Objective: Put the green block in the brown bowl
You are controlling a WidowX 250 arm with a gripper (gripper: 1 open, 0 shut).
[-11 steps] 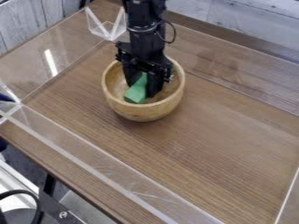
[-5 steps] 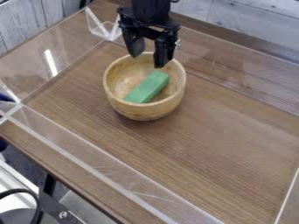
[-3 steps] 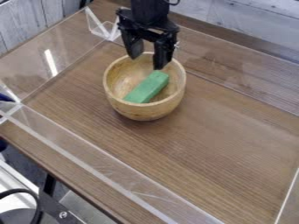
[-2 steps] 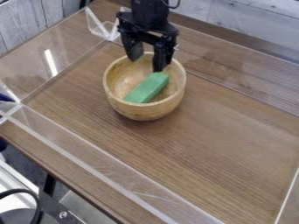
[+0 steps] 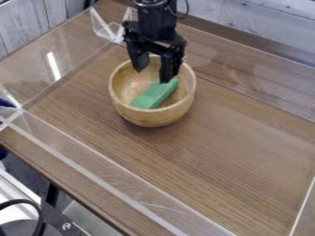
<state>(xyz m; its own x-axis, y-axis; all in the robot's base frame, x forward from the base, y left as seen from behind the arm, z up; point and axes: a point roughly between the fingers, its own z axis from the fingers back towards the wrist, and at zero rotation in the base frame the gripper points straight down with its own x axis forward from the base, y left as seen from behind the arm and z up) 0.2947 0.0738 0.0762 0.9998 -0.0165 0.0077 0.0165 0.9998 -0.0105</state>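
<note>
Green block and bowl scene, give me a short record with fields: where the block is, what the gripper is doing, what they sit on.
block: green block lies inside the bowl, slanted against its inner wall
bowl: brown wooden bowl, upright on the table
gripper: gripper open, pointing down over the bowl's far side, holding nothing
surface: wooden table with clear walls along its edges
task state: block is in the bowl

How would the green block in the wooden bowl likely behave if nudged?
The green block looks flat-sided, so it would probably slide, not roll. It leans on the brown bowl wall, so it may slip downward. It appears stiff.
</note>
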